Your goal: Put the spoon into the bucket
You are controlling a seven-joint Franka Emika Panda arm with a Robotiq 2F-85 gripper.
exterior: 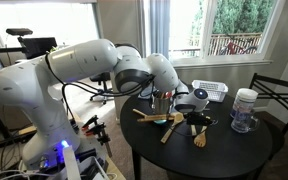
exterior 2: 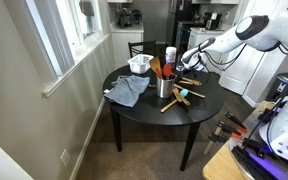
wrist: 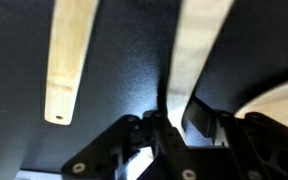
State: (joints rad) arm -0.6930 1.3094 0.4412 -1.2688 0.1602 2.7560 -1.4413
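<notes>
The tool (wrist: 169, 122) hangs low over the dark surface (wrist: 124, 60). In the wrist view its black fingers (wrist: 199, 118) sit at the end of a pale wooden handle (wrist: 202, 50), but whether they are clamped on it or merely close beside it cannot be told. A second wooden strip (wrist: 68, 58) lies apart from it on the same side. In both exterior views the tool (exterior: 194, 103) (exterior 2: 187, 68) sits above loose wooden utensils (exterior: 169, 128) (exterior 2: 177, 100) scattered on the round black surface (exterior: 234, 150) (exterior 2: 199, 115). The bucket (exterior 2: 166, 88), shiny metal, stands upright near the tool with reddish utensils sticking out of it. Farther out are a white basket (exterior: 210, 92) (exterior 2: 140, 65), a clear jar (exterior: 244, 110) with a white lid, and a crumpled blue-grey cloth (exterior 2: 129, 90).
</notes>
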